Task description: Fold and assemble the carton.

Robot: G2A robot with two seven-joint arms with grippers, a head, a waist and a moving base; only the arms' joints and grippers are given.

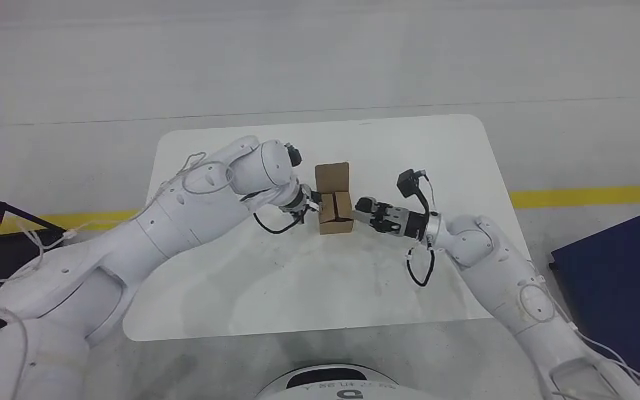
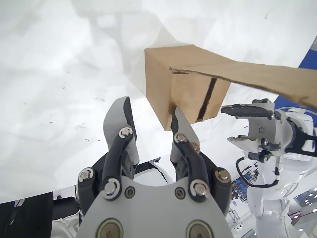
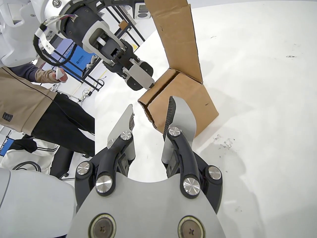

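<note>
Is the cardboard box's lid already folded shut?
No, the carton is not closed: its long flap stands up, well away from the top of the box.

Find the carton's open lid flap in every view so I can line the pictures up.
Top view: the flap shows on the carton's far side from the robot.
Left wrist view: the flap juts from the carton's edge, near the right pincer.
Right wrist view: the flap stands up from the carton, beside the left pincer.
Shared landmark: the left pincer, fingertip against the carton's edge.
</note>
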